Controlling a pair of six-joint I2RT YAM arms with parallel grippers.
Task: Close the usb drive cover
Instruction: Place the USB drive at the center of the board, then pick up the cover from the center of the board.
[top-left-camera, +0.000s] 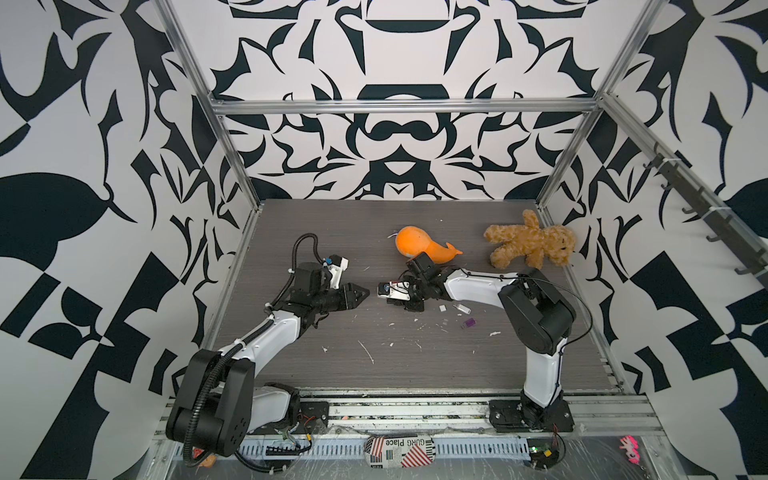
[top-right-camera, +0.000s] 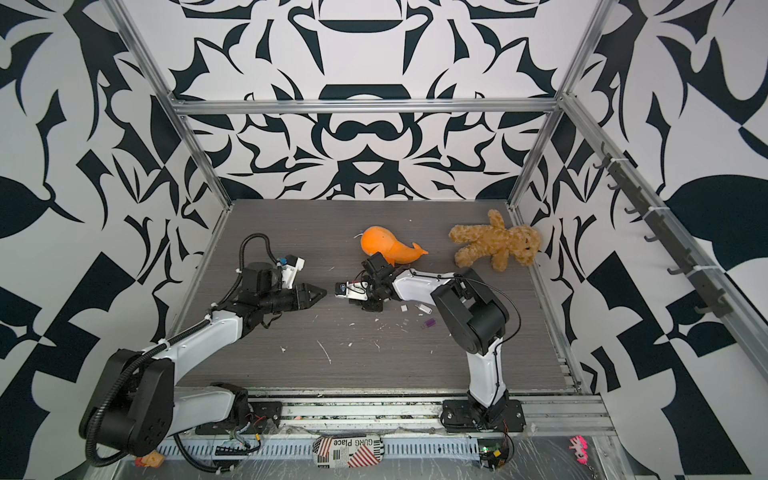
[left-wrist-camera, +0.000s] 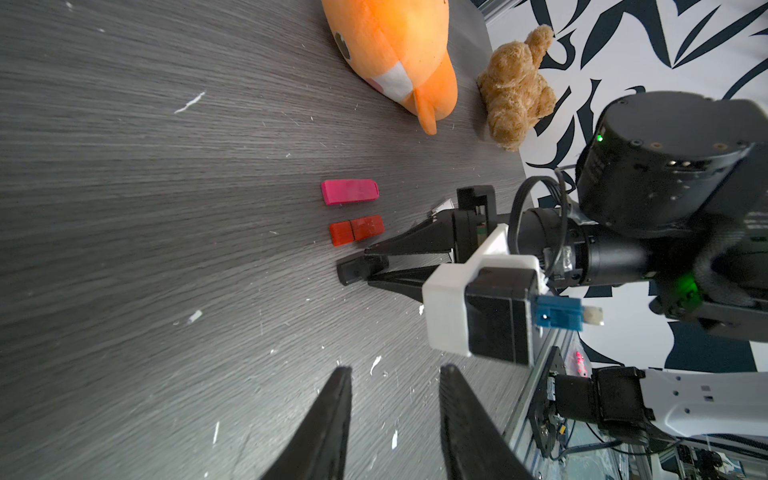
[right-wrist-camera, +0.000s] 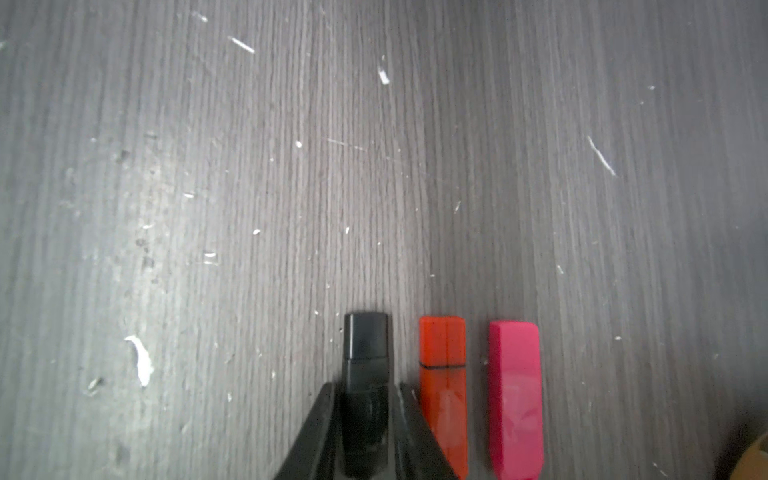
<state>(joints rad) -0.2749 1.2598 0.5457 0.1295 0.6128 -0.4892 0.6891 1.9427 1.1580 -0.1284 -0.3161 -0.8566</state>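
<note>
Usb drive (right-wrist-camera: 365, 336) lies inside slightly parted right gripper (right-wrist-camera: 366, 384); left gripper (left-wrist-camera: 395, 367) spread, empty.

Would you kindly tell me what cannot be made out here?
Black plastic USB drive, red plastic drive, pink plastic drive: hidden beneath the right arm in both top views.
Black drive's rear: covered by the right hand in both wrist views.
Grip or mere flanking: right wrist view too blurred.

L end effector (left-wrist-camera: 395, 372) jaws apart, arm low, R end effector (right-wrist-camera: 366, 388) jaws narrow, arm bent, facing L.
</note>
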